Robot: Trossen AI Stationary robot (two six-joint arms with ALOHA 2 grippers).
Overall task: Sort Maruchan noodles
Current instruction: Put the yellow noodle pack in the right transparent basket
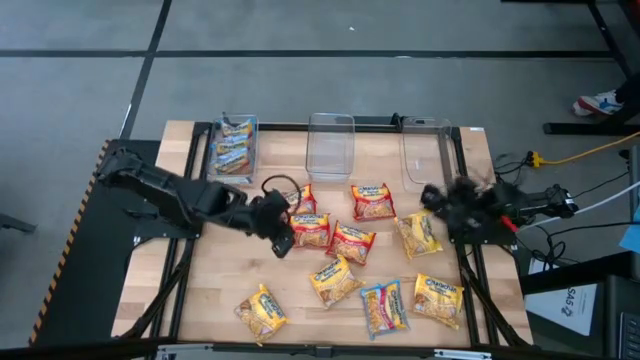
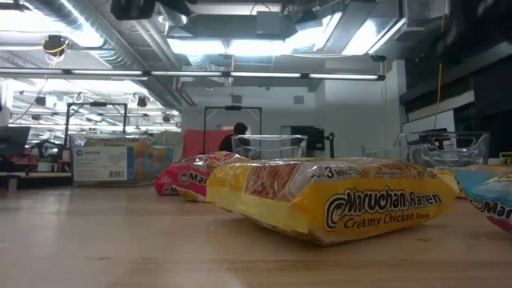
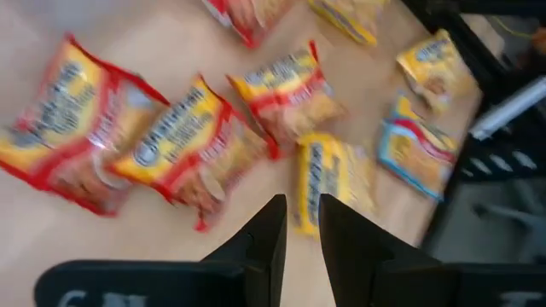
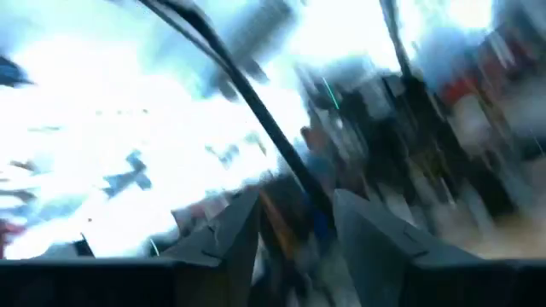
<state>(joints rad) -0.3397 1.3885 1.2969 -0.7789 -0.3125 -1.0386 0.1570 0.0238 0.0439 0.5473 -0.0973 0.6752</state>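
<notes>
Several Maruchan noodle packets lie flat on the wooden table. Red ones cluster at the centre (image 1: 311, 231), (image 1: 352, 243), (image 1: 373, 201). Yellow ones lie around them (image 1: 418, 235), (image 1: 335, 281), (image 1: 262, 311), (image 1: 438, 299). A blue one (image 1: 385, 306) lies near the front edge. My left gripper (image 1: 281, 238) hovers just left of the red cluster; in its wrist view (image 3: 302, 209) the fingers stand a narrow gap apart with nothing between them, above a yellow packet (image 3: 328, 175). My right gripper (image 1: 447, 206) is blurred at the table's right side, beside a yellow packet, fingers apart (image 4: 294, 213) and empty.
Three clear bins stand along the far edge: the left one (image 1: 233, 150) holds blue packets, while the middle (image 1: 331, 143) and right (image 1: 427, 152) ones show nothing inside. Cables lie off the right edge (image 1: 560, 160). Bare wood shows at the near left (image 1: 210, 280). A person stands far behind (image 2: 238, 136).
</notes>
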